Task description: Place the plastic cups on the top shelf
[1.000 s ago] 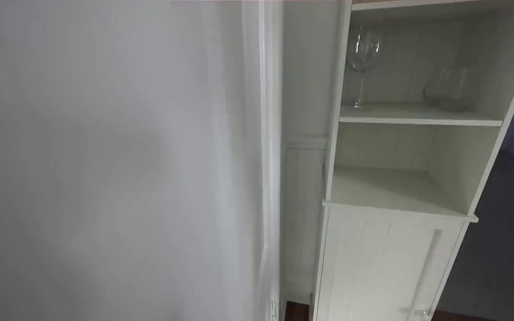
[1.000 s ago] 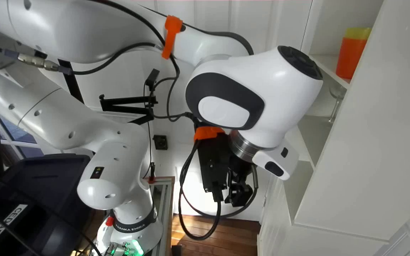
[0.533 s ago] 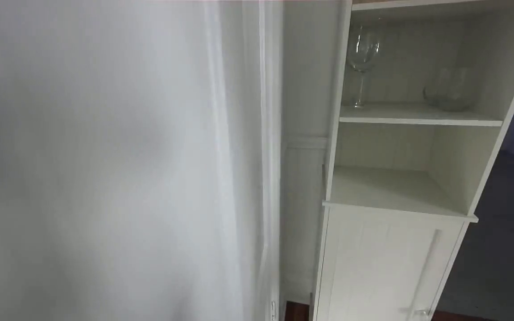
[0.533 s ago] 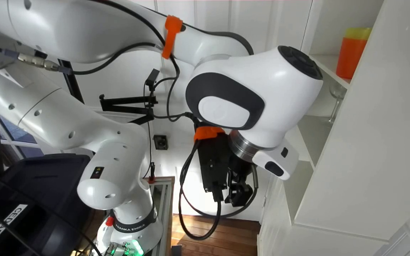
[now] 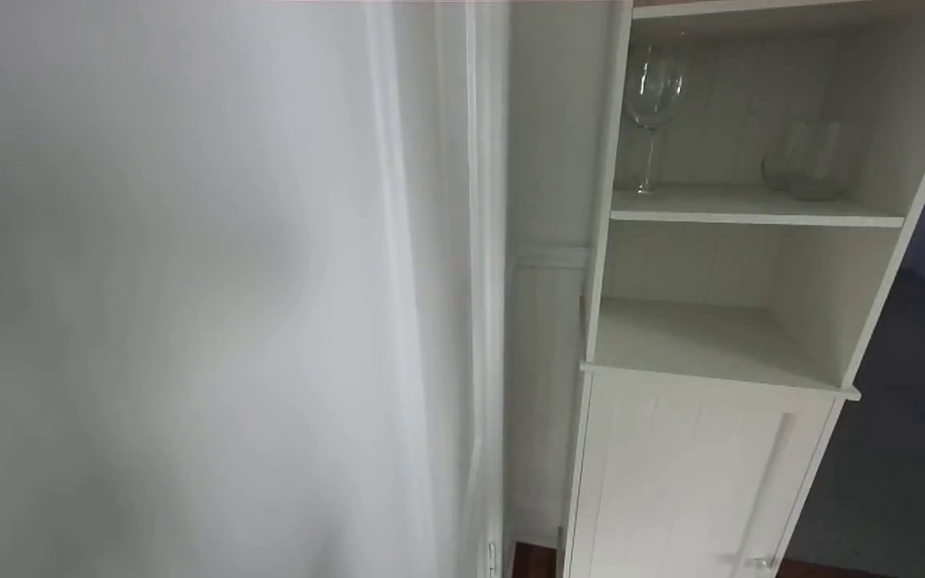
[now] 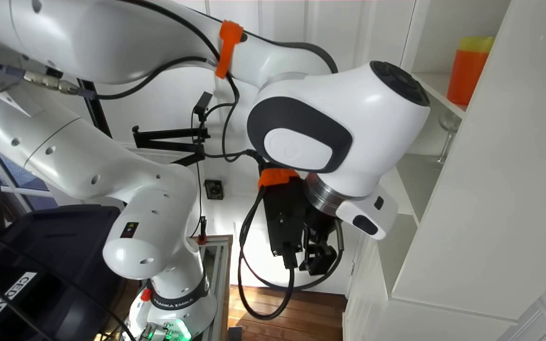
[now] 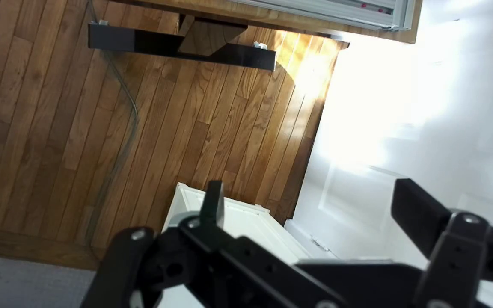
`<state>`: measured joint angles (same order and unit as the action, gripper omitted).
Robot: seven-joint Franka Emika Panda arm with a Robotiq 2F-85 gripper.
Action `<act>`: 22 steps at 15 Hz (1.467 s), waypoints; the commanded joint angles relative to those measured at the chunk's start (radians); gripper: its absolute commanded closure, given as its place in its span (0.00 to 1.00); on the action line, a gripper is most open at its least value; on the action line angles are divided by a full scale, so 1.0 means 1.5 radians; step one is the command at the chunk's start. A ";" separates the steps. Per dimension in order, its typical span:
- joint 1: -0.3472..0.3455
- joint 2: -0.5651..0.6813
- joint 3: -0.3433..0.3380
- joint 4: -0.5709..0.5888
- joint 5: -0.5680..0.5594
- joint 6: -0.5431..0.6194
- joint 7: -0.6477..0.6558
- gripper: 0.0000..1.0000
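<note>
Plastic cups [image 6: 468,71]: orange, with yellow showing at the top. Upright on the top shelf [image 6: 436,83] of the white cabinet [image 5: 695,482], seen in an exterior view. Edge partly cut off by the cabinet's side panel [image 6: 495,199]. Number of cups in the stack: cannot tell.

Pincer [image 7: 309,192]: wrist view gives the fingers [image 7: 417,209] spread wide, nothing gripped. In an exterior view it hangs from the end of the arm [image 6: 344,123], lower than the cups and well apart from them. Two orange straps [image 6: 229,49] on the arm assembly.

Next shelf down [image 5: 719,202]: stemmed wine glass [image 5: 655,88], upright, visible in both exterior views. Same shelf, opposite end: clear stemless glassware [image 5: 816,164]; outlines faint, count uncertain.

Wrist view, background: wooden floor [image 7: 229,128] with a sunlit patch; white door [image 7: 357,201], partly overexposed.

Exterior view, lower left: dark bin [image 6: 83,241], label reads CEDAR. Robot base [image 6: 190,303] right of it in frame, green light [image 6: 184,329] lit.
</note>
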<state>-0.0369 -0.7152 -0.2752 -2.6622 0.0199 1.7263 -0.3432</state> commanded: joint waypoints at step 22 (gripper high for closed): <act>0.090 -0.237 0.121 -0.058 0.143 -0.023 0.017 0.00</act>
<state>0.0912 -1.0704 -0.0880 -2.7511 0.2395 1.6919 -0.3231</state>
